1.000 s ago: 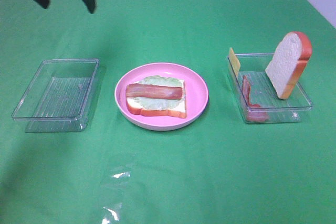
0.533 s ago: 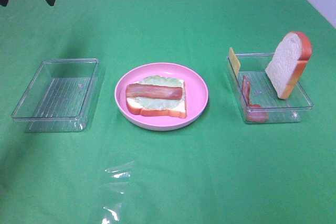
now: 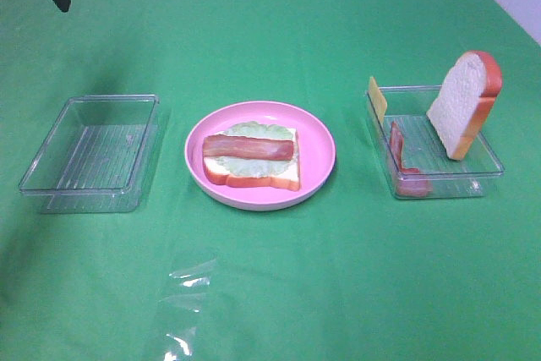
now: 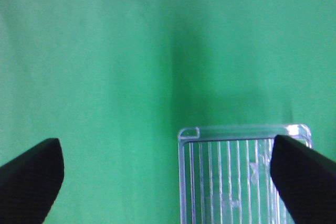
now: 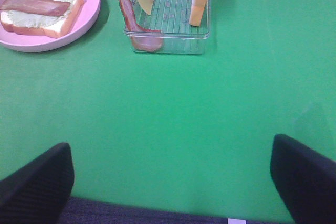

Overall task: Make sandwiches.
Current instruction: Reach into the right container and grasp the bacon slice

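While flat on pink plate (image 3: 319,151), shows as open sandwich (image 3: 251,161): orange-crusted white bread (image 3: 254,180), pale lettuce (image 3: 254,131), bacon (image 3: 249,148) atop; left claw (image 4: 165,153), right claw (image 5: 170,153) splayed wide, empty.

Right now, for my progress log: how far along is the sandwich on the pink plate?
Done: the round pink plate holds a white toy bread slice topped with pale green lettuce and a reddish-brown bacon strip. In hand: nothing; the left gripper and right gripper are open and empty. Left: the small yellow cheese slice, second bacon strip and upright bread slice in the clear plastic tray on the right.
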Robot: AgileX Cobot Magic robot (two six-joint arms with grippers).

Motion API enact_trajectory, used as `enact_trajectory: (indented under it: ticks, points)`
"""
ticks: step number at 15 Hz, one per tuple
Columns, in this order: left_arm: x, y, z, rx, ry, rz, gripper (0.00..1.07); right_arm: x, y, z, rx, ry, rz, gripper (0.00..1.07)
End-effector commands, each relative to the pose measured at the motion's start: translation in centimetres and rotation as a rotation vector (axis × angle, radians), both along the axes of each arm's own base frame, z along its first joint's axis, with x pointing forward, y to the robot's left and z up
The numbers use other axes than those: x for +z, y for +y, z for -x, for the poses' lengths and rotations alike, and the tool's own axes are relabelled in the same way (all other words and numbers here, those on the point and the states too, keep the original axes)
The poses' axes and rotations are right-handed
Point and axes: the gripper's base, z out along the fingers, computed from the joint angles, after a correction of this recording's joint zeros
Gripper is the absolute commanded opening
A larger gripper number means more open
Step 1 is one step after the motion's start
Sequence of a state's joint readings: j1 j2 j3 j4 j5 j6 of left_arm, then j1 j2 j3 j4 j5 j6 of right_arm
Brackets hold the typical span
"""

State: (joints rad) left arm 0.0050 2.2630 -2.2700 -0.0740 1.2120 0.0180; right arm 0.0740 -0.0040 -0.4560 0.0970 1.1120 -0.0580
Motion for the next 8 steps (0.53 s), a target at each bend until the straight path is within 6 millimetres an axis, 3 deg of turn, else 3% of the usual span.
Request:
enact_trajectory:
  ticks: [1,3,4,8]
  points:
    - [0.6,-0.7,3.2,-0.011,0.149,0.014,1.01,0.0,0.0,0.2,-0.004,-0.032,-0.010,0.98]
    - [0.9,-0.7,5.6,-0.010,0.200,0.009,1.01,0.0,0.0,0.2,-0.004,-0.032,-0.010,0.98]
    - [2.0,-0.7,9.7,-0.014,0.244,0.011,1.01,0.0,0.0,0.2,-0.004,-0.032,-0.010,0.98]
    - [4.3,-0.6,18.7,-0.018,0.262,0.009,1.01,0.0,0.0,0.2,-0.004,-0.032,-0.010,0.98]
